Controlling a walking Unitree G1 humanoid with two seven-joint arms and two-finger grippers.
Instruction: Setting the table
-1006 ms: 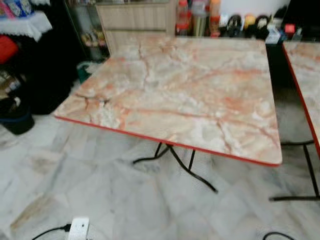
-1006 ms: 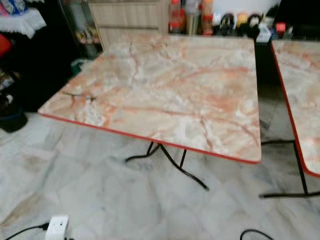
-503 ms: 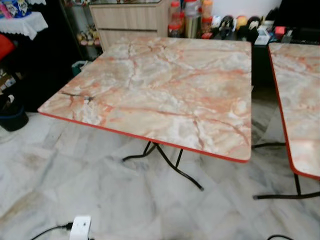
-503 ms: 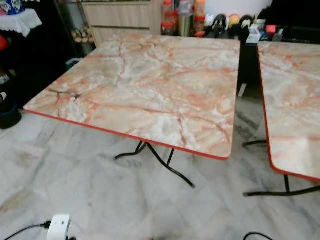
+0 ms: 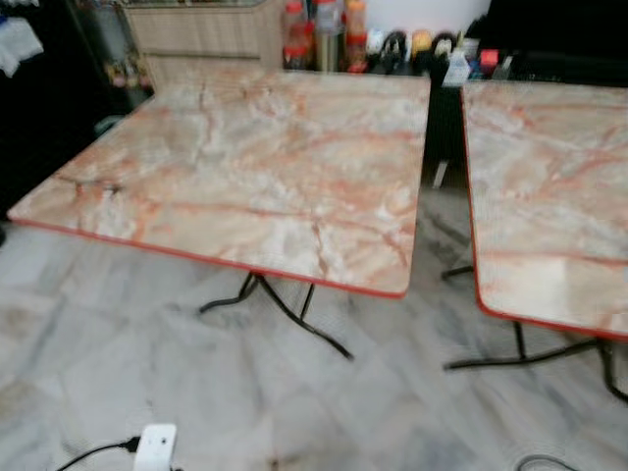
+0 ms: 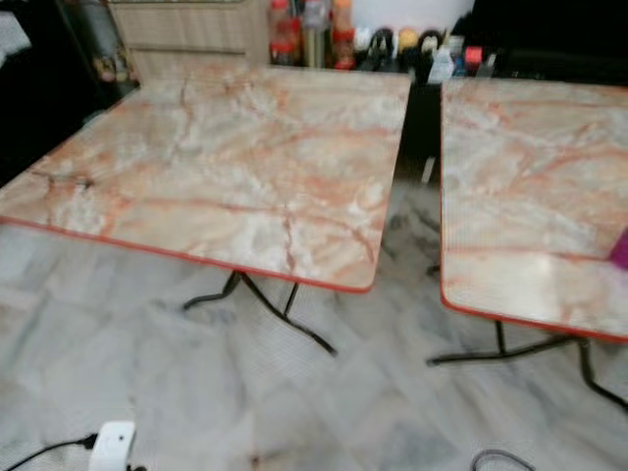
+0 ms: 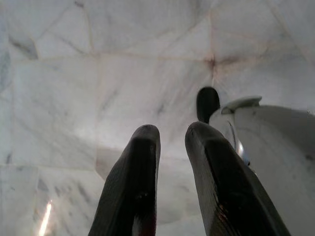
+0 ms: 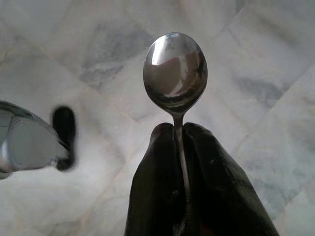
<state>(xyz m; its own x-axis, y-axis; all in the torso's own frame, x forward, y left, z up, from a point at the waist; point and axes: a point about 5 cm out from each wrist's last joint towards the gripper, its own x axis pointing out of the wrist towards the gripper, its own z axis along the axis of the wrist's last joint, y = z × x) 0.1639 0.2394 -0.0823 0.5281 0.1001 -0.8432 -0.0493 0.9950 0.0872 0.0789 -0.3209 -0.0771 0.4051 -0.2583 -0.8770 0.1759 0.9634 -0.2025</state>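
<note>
Spoon handle hidden between right tool fingers, clamped shut, bowl protruding over floor. Left tool slightly parted, empty. Second tabletop cut off.

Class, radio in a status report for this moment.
Right hand shut on spoon, above floor. Left hand empty, fingers slightly apart. Two marble tables ahead, purple object on right one. Power adapter and cable on my body.
</note>
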